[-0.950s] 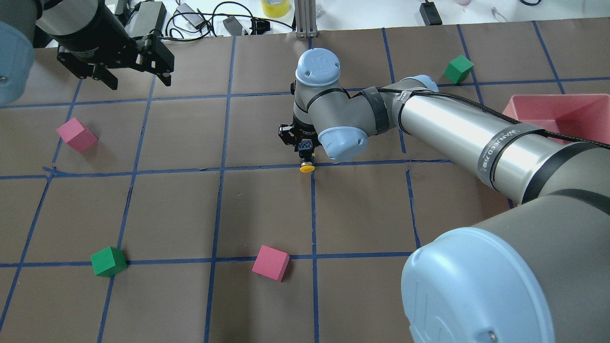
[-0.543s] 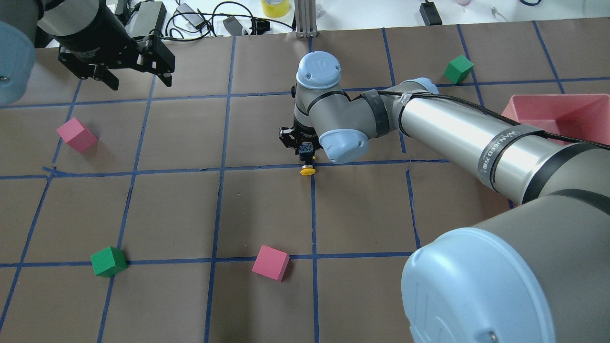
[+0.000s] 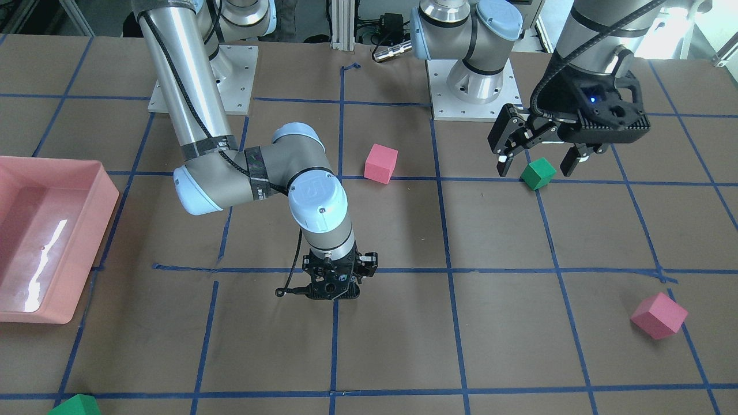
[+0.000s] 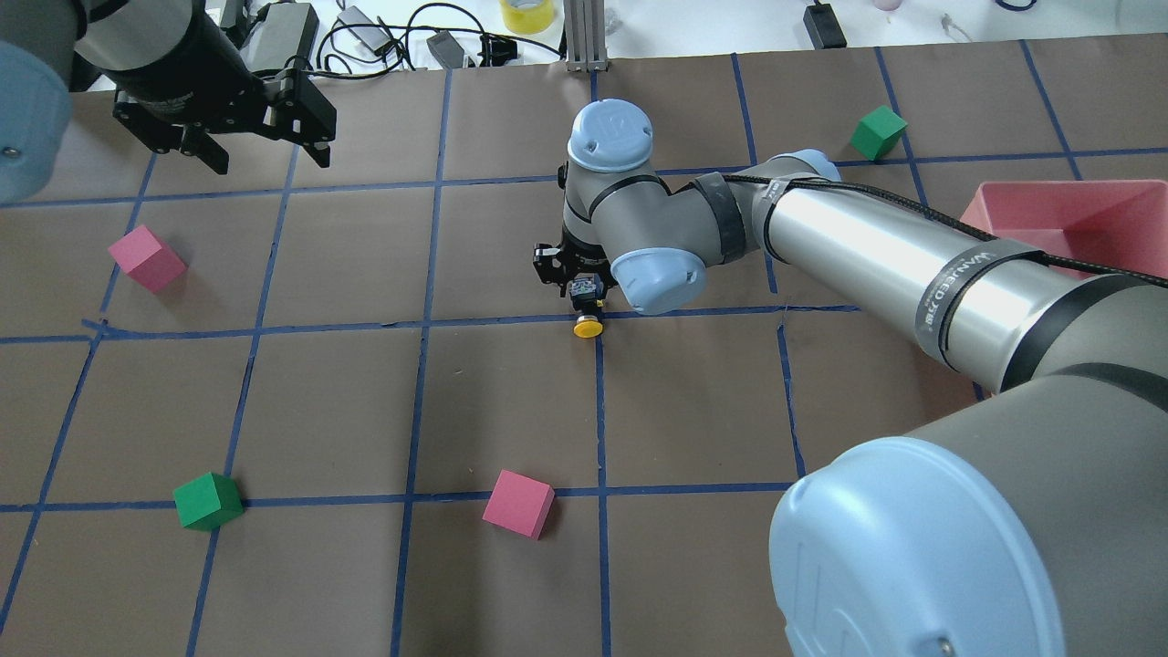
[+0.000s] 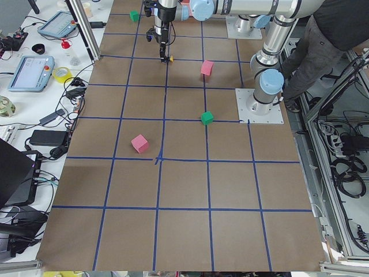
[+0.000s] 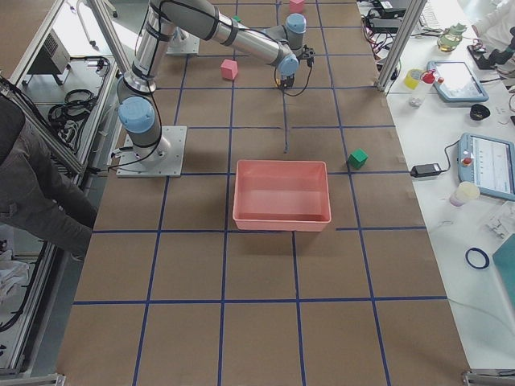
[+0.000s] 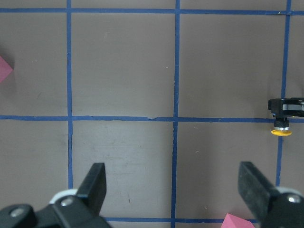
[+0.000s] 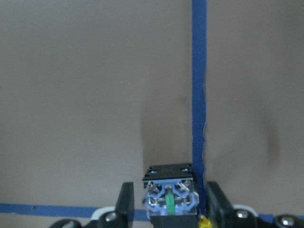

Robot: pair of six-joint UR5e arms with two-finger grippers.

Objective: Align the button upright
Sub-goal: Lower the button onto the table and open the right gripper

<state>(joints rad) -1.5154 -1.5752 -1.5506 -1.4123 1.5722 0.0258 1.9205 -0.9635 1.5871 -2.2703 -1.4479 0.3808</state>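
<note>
Right gripper [image 8: 169, 194] is opening around the small yellow-capped, black-bodied push-button switch [image 4: 587, 325], which lies level, cap toward the robot's bases and terminal end away from them, over a blue tape line [image 4: 511, 320] near mid-table; left gripper [image 3: 536, 158] hangs wide open and empty, well apart. Risk: released onto its rounded cap, the button would probably topple, and a light pinch could let it swivel. Count: one button, two pink foam cubes [image 4: 518, 503], two green foam cubes [image 4: 208, 501], one pink plastic tray [image 3: 34, 219].

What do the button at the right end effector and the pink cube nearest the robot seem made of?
Button: likely moulded plastic; smooth opaque yellow cap, matt black body, clear bluish terminal end in the right wrist view. Pink cube: probably foam; matt, uniform colour, no shine, soft edges.
</note>
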